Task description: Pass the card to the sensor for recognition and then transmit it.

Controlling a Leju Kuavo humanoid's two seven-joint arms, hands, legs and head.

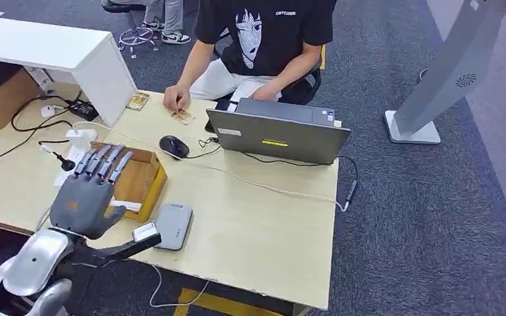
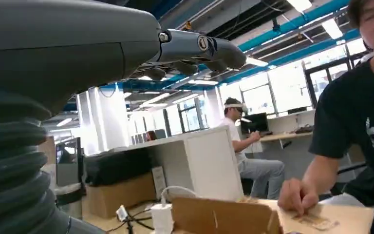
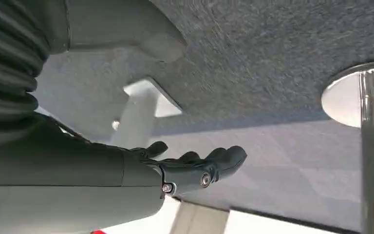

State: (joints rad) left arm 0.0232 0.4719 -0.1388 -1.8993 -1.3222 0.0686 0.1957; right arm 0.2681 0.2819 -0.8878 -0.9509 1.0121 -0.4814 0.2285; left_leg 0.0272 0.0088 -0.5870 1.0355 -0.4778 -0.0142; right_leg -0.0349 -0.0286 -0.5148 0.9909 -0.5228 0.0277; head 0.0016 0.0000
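- The desk [image 1: 257,217] is a pale, smooth wooden slab with a grey laptop [image 1: 277,135], a black mouse [image 1: 173,145] and trailing cables; a person [image 1: 263,39] in a black printed T-shirt sits at its far side, one hand on small flat pieces there.
- The cardboard box [image 1: 141,178] at the near-left of the desk is brown, open-topped and matt, its inside partly hidden behind our hand.
- Our left hand [image 1: 89,191] hovers over that box, palm down, its fingers [image 1: 109,161] straight and spread, holding nothing.
- Our right hand [image 3: 195,168] hangs over grey carpet, its fingers loosely curved and apart, empty.
- The sensor [image 1: 172,226] looks to be the flat grey rounded pad just beside the box, smooth and slightly glossy.
- The card looks to be the flat white piece in the box under our hand.
- To do this step well, we should lower the hand squarely, pinch the thin card by its edges, lift it level, then lay it flat over the pad.
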